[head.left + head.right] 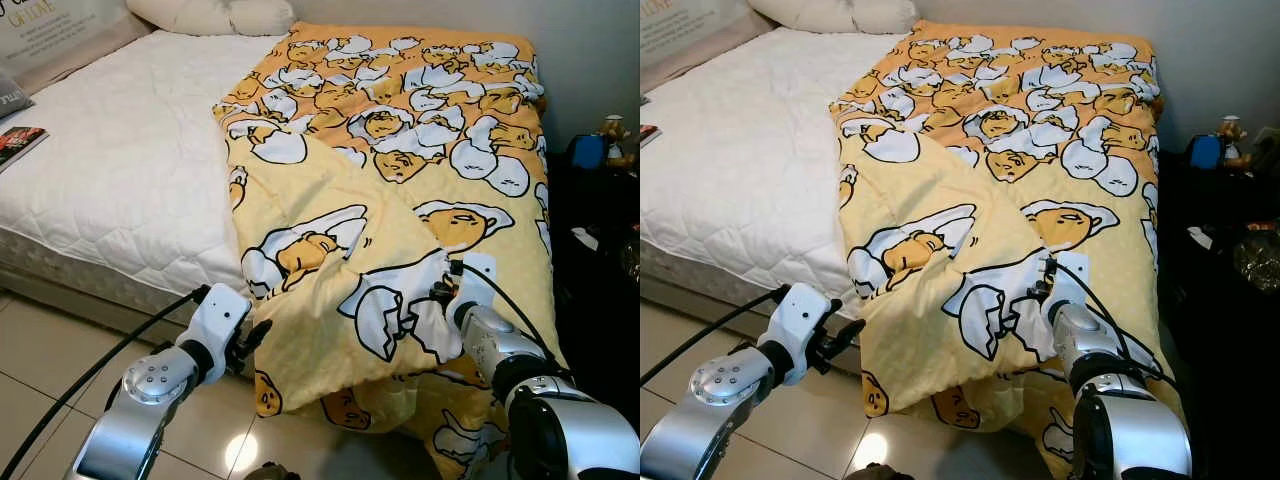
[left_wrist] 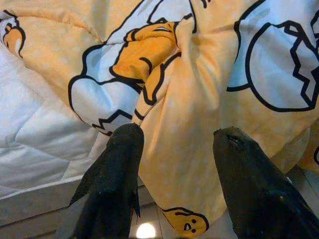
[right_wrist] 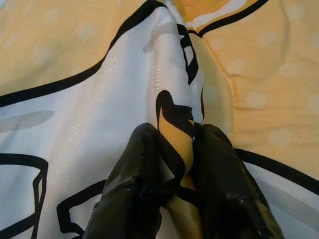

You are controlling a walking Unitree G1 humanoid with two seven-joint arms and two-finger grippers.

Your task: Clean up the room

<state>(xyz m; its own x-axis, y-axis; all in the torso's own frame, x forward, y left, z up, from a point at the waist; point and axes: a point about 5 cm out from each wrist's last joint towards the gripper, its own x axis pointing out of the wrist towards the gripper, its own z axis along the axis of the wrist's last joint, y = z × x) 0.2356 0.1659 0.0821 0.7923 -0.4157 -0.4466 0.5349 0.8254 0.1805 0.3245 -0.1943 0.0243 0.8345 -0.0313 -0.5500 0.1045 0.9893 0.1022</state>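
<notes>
Right gripper (image 3: 182, 149) pinches a fold of the yellow cartoon-egg quilt (image 1: 400, 170), which drapes over the white quilted mattress (image 1: 120, 160); its wrist view shows the clamped cloth. Left gripper (image 2: 174, 149), fingers apart and empty, sits beside the hanging edge.

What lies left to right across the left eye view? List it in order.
Book → bare white mattress → left gripper → yellow blanket → right gripper pinching it → dark side table.
</notes>
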